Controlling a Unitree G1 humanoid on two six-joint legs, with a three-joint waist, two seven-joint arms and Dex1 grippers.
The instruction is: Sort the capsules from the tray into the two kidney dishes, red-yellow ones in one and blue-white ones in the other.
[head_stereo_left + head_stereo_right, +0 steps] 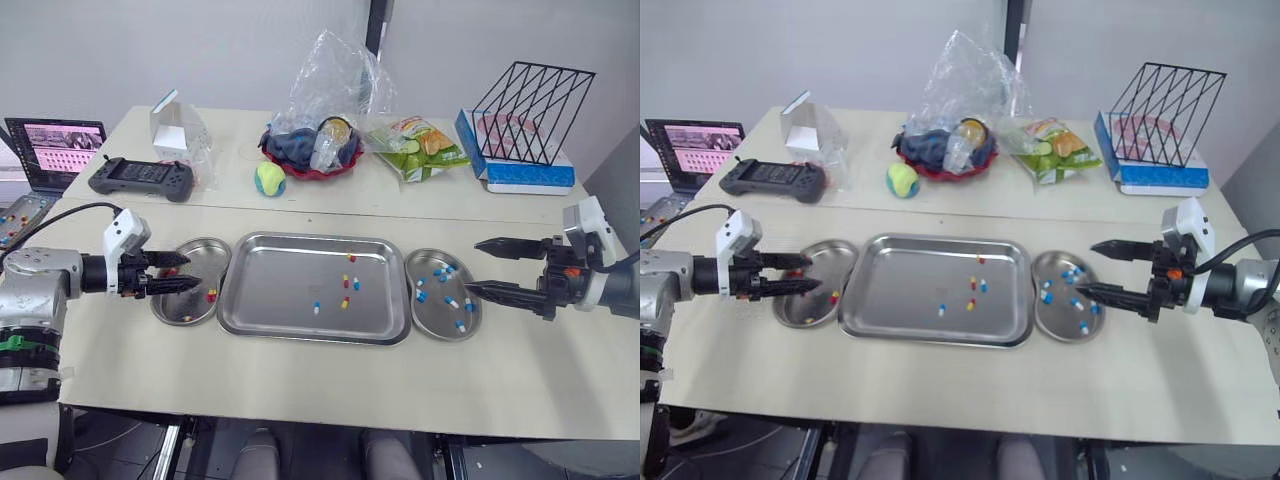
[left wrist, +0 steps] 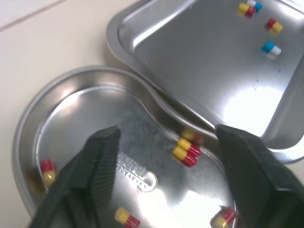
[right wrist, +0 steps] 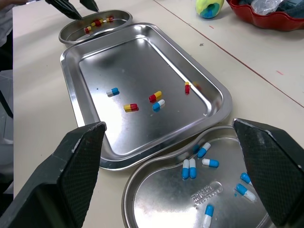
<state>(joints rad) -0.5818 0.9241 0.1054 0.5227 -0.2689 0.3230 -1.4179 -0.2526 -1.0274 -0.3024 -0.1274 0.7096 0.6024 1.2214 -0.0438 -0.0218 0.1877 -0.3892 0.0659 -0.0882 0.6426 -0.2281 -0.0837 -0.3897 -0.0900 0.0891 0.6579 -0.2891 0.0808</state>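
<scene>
Five capsules point(image 3: 130, 107) are lying loose in the tray point(image 1: 280, 290), three red-yellow and two blue-white, all sitting toward its right half. The tray is resting in the middle of the worktop, with a kidney dish touching or just beside each short side.

The left kidney dish point(image 1: 185, 308) is holding red-yellow capsules only, about five by the left wrist view, and two of them are lying side by side near the wall next to the tray. The right kidney dish point(image 1: 432, 315) is holding blue-white ones only, spread across its floor.

The left gripper point(image 1: 193, 271) is hovering over the back part of the left kidney dish with its fingers parted and nothing gripped between them. The right gripper point(image 1: 471, 267) is hanging at the outer rim of the right kidney dish with its fingers spread wide and empty. Its nearer fingertip is reaching in over the dish.

Along the worktop's back edge, well apart from the tray, a game controller point(image 1: 140, 178) and a tennis ball point(image 1: 269, 179) are sitting.
</scene>
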